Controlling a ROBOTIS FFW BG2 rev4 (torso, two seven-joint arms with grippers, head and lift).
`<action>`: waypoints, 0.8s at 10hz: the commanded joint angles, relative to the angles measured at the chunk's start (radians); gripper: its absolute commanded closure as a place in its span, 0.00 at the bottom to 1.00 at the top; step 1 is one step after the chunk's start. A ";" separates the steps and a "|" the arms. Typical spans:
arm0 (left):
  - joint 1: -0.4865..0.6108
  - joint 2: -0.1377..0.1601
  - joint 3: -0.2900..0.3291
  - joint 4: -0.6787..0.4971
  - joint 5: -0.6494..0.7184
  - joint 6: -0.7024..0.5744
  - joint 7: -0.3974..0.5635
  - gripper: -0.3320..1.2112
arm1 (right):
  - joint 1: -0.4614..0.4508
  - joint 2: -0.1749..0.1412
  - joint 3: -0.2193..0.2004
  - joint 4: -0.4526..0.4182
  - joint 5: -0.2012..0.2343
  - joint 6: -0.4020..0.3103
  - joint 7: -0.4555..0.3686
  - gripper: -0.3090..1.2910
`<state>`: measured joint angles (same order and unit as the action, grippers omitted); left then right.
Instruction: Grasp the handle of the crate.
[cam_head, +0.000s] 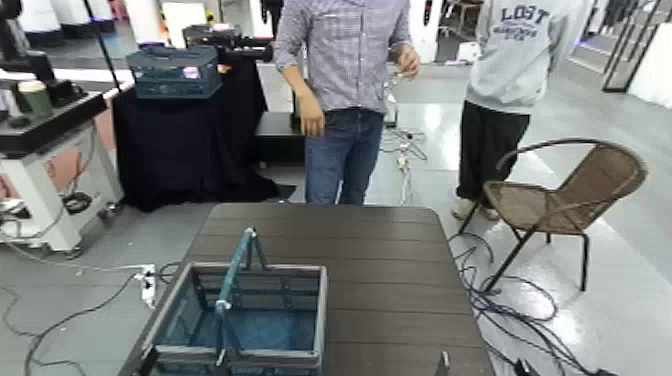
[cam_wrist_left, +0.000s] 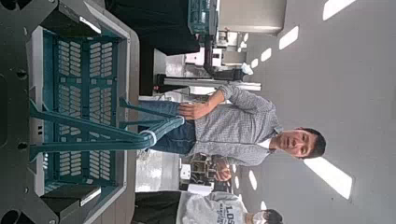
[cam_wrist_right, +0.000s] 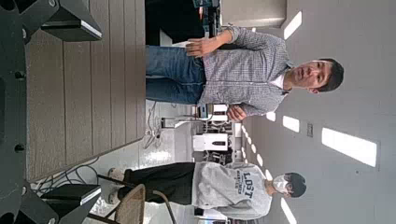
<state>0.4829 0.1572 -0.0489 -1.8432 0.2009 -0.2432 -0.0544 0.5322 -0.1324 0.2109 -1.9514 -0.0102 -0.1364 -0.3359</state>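
My right gripper (cam_head: 441, 364) only pokes into the near edge of the head view, low over the bare table (cam_head: 380, 270), and I cannot tell how it is set; my left gripper just shows at the crate's near edge. The crate (cam_head: 300, 345) sits at the table's near left, teal slotted walls under a grey rim. Its handle (cam_head: 236, 272) stands raised, untouched.

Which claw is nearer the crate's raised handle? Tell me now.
Left. The left claw hangs over the teal crate, with the handle directly in its view. The right claw is over bare table, off to the crate's right.
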 joint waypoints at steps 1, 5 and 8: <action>-0.004 0.001 0.006 0.006 0.011 0.005 -0.012 0.29 | -0.003 -0.001 0.001 0.003 -0.001 0.000 0.000 0.29; -0.004 -0.019 0.060 0.006 0.064 0.039 -0.062 0.29 | -0.005 0.000 0.001 0.003 -0.001 0.003 0.000 0.28; -0.010 -0.022 0.130 0.004 0.160 0.090 -0.107 0.29 | -0.008 0.000 0.002 0.005 -0.001 0.006 0.000 0.28</action>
<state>0.4744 0.1314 0.0767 -1.8355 0.3439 -0.1651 -0.1611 0.5258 -0.1321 0.2129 -1.9467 -0.0110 -0.1306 -0.3359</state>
